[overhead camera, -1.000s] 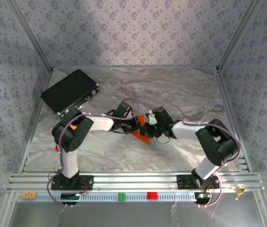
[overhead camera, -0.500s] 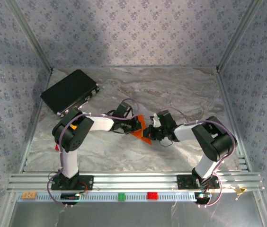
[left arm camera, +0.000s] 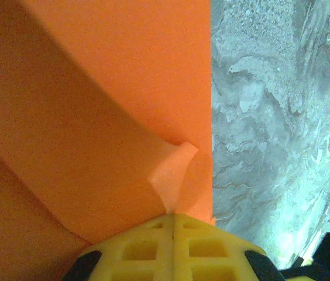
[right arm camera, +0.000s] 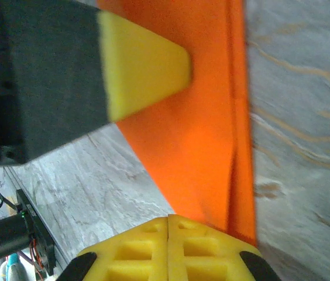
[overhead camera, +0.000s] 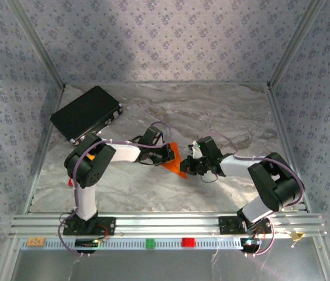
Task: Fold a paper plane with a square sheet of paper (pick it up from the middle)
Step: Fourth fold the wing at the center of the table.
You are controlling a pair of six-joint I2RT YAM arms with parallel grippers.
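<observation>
The left gripper [overhead camera: 168,156] pinches the orange paper [overhead camera: 175,161] at its 9 o'clock side, jaws closed. The right gripper [overhead camera: 187,165], shut, moves along its 3 o'clock side. Pulling might rip it.

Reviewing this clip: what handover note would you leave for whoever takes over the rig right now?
Left gripper: shut, pinching the orange paper at a crumpled spot near its edge.
Right gripper: shut but not holding the paper, moving along its opposite side, facing the left one.
Paper: mid-table, between the two grippers, low over the marble table; whether it is touching is unclear.
Done: paper picked up, and at least one folded flap runs along an edge.
Left: the remaining folds; no finished dart shape is discernible yet.
The black case lies far left, apart.
</observation>
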